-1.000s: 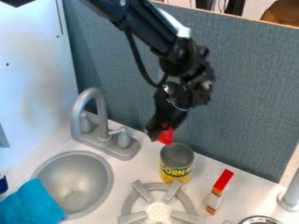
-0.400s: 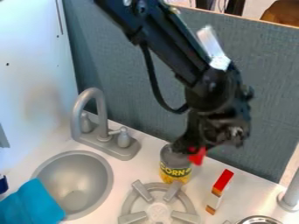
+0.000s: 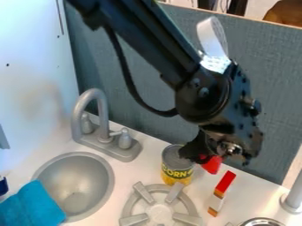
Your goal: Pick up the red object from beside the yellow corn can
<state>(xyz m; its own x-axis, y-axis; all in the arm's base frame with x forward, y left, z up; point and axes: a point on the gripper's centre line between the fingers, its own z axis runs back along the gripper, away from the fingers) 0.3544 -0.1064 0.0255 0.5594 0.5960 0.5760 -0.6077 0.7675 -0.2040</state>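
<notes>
Camera view has the gripper [image 3: 203,157] right of centre, its fingers close together on a small red object [image 3: 212,165]; the exact gap between them is hidden. The red object is just right of the can [image 3: 176,173] with the yellow label and beyond the red, orange and white box [image 3: 217,202]. One dark finger overlaps the can's rim in the picture; whether it touches, I cannot tell. Good handling here means a steady, moderate grip and slow travel, with enough height to clear the rim and the box top, since both look easy to knock.

Counts: one red object, one can, one box, and one burner grate [image 3: 134,219] with four prongs showing at bottom centre. Lower left has one sink basin [image 3: 77,183], one faucet [image 3: 101,110] with two knobs and one blue cloth [image 3: 36,205], all on one white table [image 3: 131,172].
</notes>
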